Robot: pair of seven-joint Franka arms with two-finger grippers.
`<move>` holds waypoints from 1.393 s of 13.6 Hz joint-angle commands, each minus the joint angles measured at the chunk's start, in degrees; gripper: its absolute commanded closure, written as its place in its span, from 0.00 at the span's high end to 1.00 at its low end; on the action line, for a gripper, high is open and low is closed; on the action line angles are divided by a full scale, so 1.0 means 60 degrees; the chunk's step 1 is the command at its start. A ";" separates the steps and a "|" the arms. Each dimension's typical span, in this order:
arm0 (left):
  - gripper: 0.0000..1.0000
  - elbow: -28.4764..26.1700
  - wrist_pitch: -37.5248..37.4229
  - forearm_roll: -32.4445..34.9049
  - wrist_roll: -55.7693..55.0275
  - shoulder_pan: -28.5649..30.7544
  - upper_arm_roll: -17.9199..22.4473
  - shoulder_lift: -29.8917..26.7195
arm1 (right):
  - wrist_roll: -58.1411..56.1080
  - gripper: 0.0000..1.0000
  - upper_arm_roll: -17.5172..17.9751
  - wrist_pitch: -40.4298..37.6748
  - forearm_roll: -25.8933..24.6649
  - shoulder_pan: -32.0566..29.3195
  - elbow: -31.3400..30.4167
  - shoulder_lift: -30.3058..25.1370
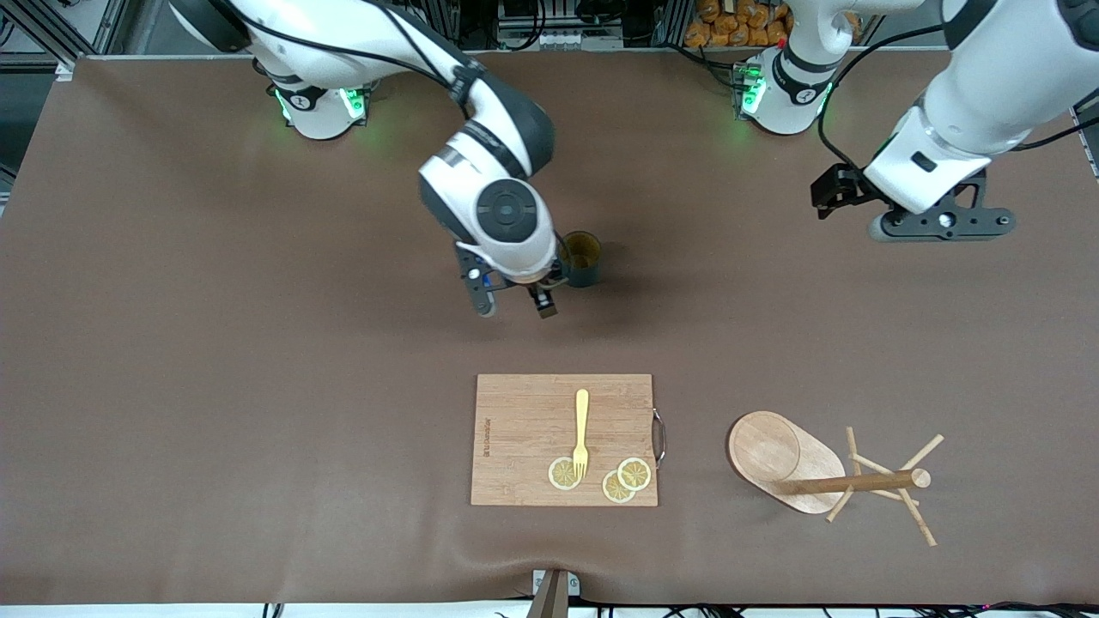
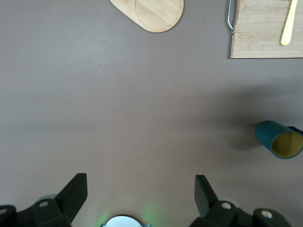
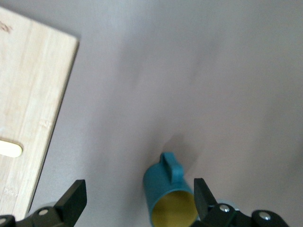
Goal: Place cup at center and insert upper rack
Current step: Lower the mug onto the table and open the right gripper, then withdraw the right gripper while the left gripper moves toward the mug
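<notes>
**Standing cup, right gripper spread just beside it**

Sitting upright on the brown tabletop (image 1: 258, 360), the cup (image 1: 582, 258) rests near the middle, farther from the front camera than the cutting board (image 1: 564, 439). Its yellowish inside faces up, and the right wrist view shows its small handle (image 3: 171, 166) on the side wall. The right gripper (image 1: 515, 302) hangs just beside the cup on the side toward the right arm's end of the table, fingers wide apart and holding nothing. The cup appears off the gripper's centre line, close to one finger (image 3: 202, 195).

The upper rack (image 1: 876, 481) stands upright, nearer the front camera and toward the left arm's end, its oval base (image 1: 773, 455) flat on the table and its pegs splayed over the tabletop. The left gripper (image 2: 139, 194) waits high over bare tabletop, fingers apart and empty.

Risks as I judge them: a finger could nudge the off-centre cup and topple or skid it. The rack's round pole may tip when grasped, and its thin pegs could snag. A fork (image 1: 581, 432) and lemon slices (image 1: 601, 476) rest on the board, well clear.
</notes>
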 commanded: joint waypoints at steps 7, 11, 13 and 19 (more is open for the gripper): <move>1.00 -0.0070 0.0277 0.0375 -0.2172 -0.0064 -0.1627 0.0600 | -0.6802 1.00 0.0230 -0.2896 0.0223 -0.2606 -0.0334 -0.1891; 1.00 0.0295 0.0600 0.1313 -0.3989 -0.0969 -0.2363 0.1668 | -1.0479 1.00 0.0143 -0.3542 0.0208 -0.3852 -0.0348 -0.2404; 1.00 0.0603 0.0600 0.1840 -0.5189 -0.1848 -0.2363 0.2356 | -1.1987 1.00 0.0069 -0.3645 0.0179 -0.4612 -0.0348 -0.2654; 1.00 0.1672 0.0673 0.3028 -0.8341 -0.4499 -0.2320 0.4466 | -1.4588 1.00 -0.0223 -0.3632 0.0194 -0.5759 -0.0465 -0.3414</move>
